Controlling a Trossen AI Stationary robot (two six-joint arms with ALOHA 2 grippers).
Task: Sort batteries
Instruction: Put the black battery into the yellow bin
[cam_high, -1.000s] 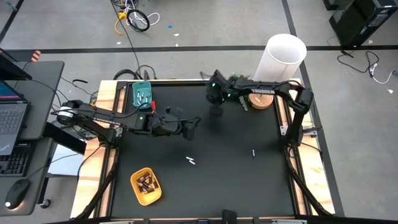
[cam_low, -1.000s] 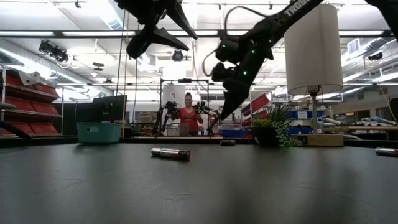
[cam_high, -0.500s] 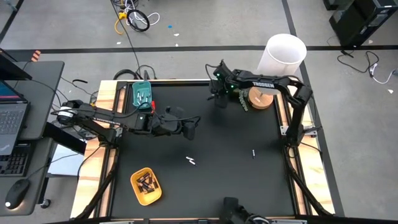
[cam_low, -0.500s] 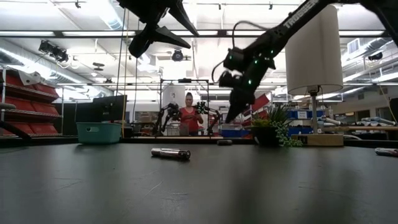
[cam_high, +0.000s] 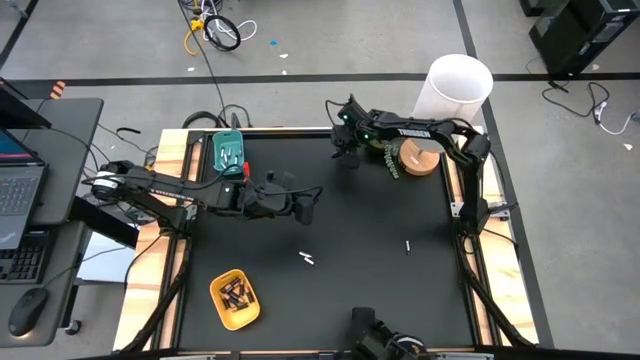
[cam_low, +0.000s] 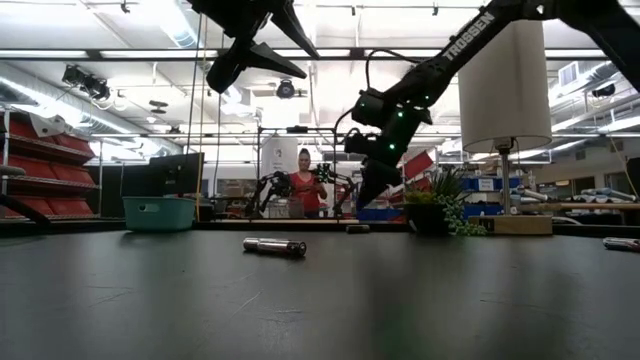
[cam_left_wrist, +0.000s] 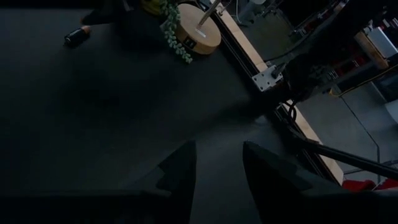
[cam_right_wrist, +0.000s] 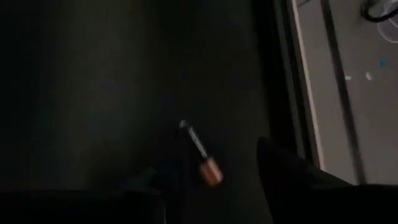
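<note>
My right gripper (cam_high: 345, 152) hangs open, pointing steeply down, near the table's far edge. A dark battery with an orange end (cam_right_wrist: 201, 153) lies flat on the black mat under it, in the gap between the fingers. The low view shows this battery (cam_low: 357, 229) below the fingertips, apart from them. My left gripper (cam_high: 305, 206) waits open and empty over the mat's middle left. Pale batteries (cam_high: 308, 258) lie mid-table and a single one (cam_high: 407, 245) to the right. The yellow tray (cam_high: 234, 298) and the teal tray (cam_high: 229, 153) hold batteries.
A lamp with a white shade (cam_high: 460, 86) and round wooden base (cam_high: 421, 160) stands at the far right corner, with a small plant (cam_high: 389, 162) beside my right gripper. The table's far edge (cam_right_wrist: 283, 74) runs close by. A person (cam_low: 303, 186) stands in the room behind.
My right gripper has moved toward the table's far edge and come down closer to the mat, rolling a little about its own line. My left gripper and the other batteries on the mat have kept still, but the battery under my right gripper has shifted a little to the left.
</note>
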